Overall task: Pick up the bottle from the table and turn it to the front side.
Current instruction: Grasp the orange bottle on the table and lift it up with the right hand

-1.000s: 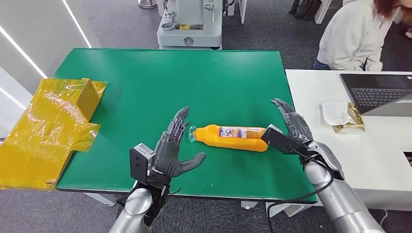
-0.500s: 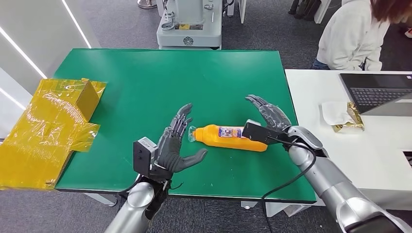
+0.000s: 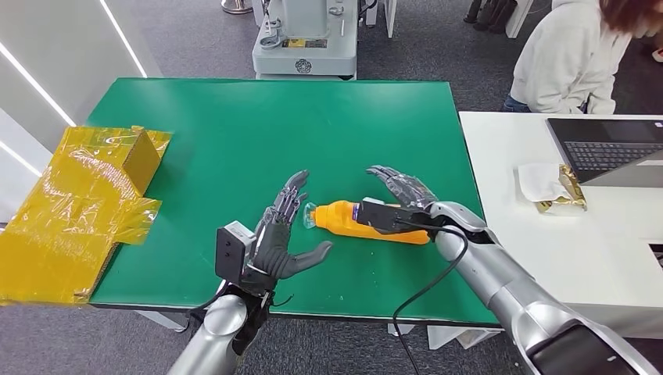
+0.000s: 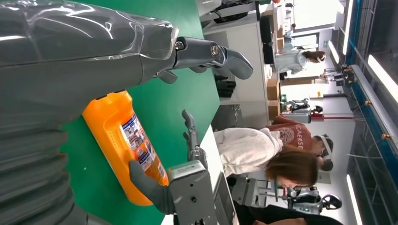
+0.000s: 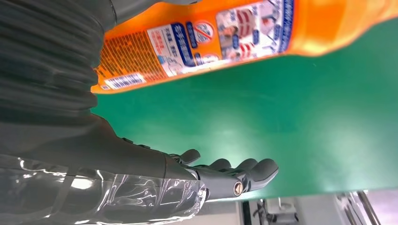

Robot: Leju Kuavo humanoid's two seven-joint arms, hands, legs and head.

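The bottle (image 3: 374, 221) lies on its side on the green table (image 3: 234, 133), well inside the near edge and right of centre, with its clear cap end pointing toward the left edge and its base toward the right edge. It has not been displaced over the last second. The right hand (image 3: 395, 199) has been brought in from the right edge and is now placed over the bottle's middle, where a second ago it was held beyond the base. Its fingers are spread; in the left wrist view a thumb is seen against the bottle's side, but no closed grasp is shown. The left hand (image 3: 283, 234) is held open, fingers apart, just beside the cap end, nothing being gripped. The pick-up is judged as imminent, not yet made. The bottle is an orange plastic body, flattened in section, carrying a printed blue-and-white label (image 5: 197, 40) with a barcode toward the base.
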